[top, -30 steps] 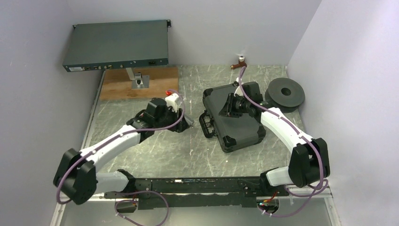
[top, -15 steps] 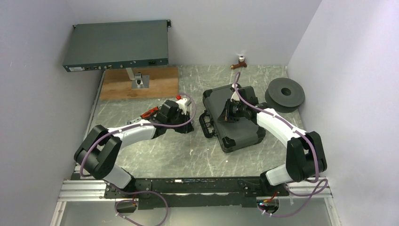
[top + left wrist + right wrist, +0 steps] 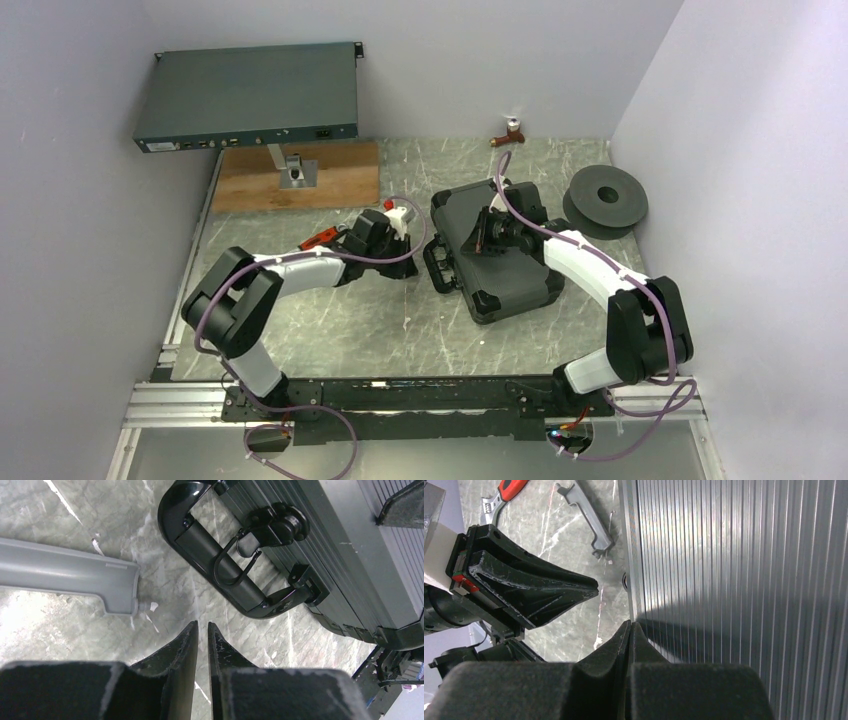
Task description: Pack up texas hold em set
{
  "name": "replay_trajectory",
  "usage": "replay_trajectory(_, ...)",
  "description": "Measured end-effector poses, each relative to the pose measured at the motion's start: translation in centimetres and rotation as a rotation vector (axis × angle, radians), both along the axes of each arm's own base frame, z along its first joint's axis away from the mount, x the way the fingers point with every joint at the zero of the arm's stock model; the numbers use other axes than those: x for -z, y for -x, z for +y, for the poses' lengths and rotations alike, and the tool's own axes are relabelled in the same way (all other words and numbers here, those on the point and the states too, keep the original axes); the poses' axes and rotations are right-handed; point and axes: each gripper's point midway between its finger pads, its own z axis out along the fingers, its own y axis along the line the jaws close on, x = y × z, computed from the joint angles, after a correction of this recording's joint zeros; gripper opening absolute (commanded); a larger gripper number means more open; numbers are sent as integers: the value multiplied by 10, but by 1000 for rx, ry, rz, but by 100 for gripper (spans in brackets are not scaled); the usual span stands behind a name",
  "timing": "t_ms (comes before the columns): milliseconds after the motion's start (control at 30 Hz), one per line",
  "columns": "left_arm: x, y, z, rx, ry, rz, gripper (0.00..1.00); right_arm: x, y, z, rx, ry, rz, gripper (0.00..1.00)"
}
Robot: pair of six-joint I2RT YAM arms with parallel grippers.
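Observation:
The black case (image 3: 505, 265) of the texas hold em set lies closed on the table, its ribbed lid (image 3: 734, 555) up. Its handle (image 3: 220, 575) and a latch (image 3: 272, 527) face left. My left gripper (image 3: 202, 625) is low over the table just short of the handle. It is shut to a thin slit with nothing between the fingers, and it also shows in the top view (image 3: 412, 262) and the right wrist view (image 3: 591, 587). My right gripper (image 3: 629, 624) is shut and empty, tips at the lid's left edge (image 3: 478, 240). No cards or chips show.
A red-handled wrench (image 3: 320, 238) and a grey metal piece (image 3: 70, 575) lie left of the case. A dark spool (image 3: 605, 200) sits at the right wall. A rack unit (image 3: 250, 95) stands over a wooden board (image 3: 300, 180) at the back left.
My left arm has swung right towards the case handle and its jaws have closed. My right gripper has closed and shifted slightly on the lid.

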Motion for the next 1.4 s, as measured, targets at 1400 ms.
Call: replay_trajectory(1400, 19, -21, -32, 8, 27, 24, 15, 0, -8, 1, 16, 7, -17, 0)
